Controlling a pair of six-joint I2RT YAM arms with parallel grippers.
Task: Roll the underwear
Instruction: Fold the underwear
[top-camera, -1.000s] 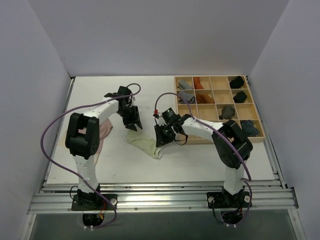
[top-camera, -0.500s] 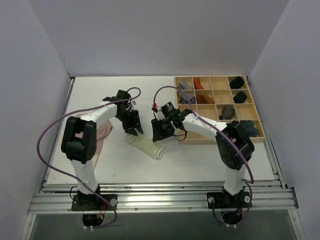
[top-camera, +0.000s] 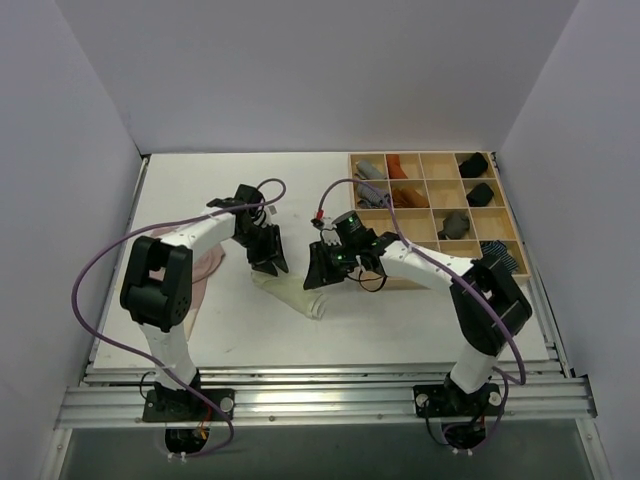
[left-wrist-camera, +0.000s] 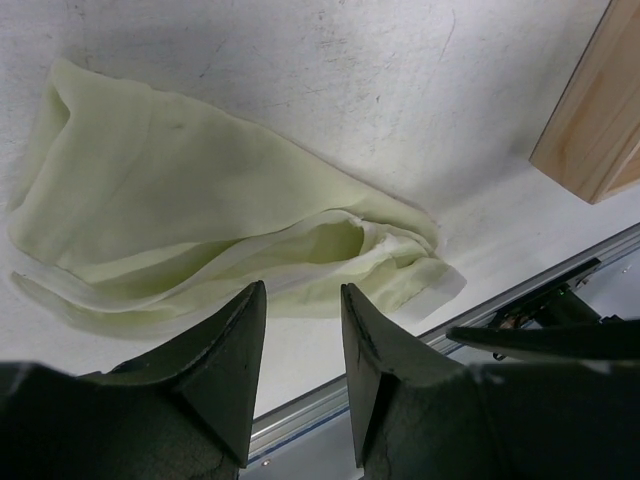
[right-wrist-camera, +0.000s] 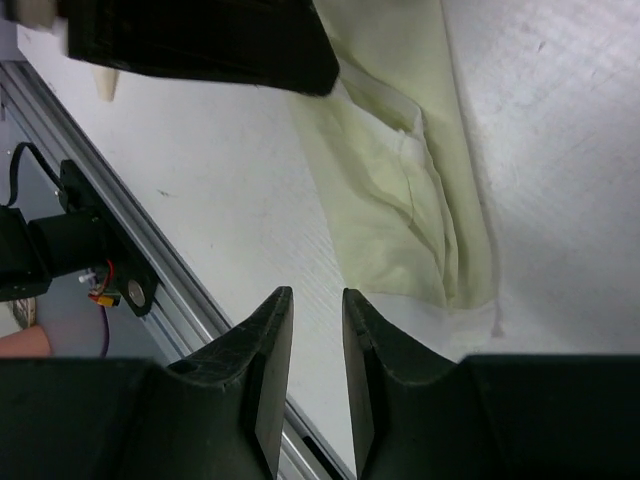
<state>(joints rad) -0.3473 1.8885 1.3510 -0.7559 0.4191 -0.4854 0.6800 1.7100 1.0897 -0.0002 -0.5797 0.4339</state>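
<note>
The pale yellow-green underwear lies flat and folded into a long strip on the white table between my two arms. My left gripper hovers at its far left end, open with nothing between the fingers; in the left wrist view the cloth spreads just beyond the gripper. At the strip's right end my right gripper also hangs open and holds nothing, its jaws set a narrow gap apart. In the right wrist view the gripper stands beside the folded end of the cloth. The pink underwear lies partly under my left arm.
A wooden compartment tray with grey, rust, black and striped rolls stands at the back right; its corner shows in the left wrist view. The table's metal front rail runs along the near edge.
My right gripper has risen higher beside the cloth's right end and its jaws have narrowed. The left gripper has slid slightly nearer. The yellow-green cloth has barely shifted.
</note>
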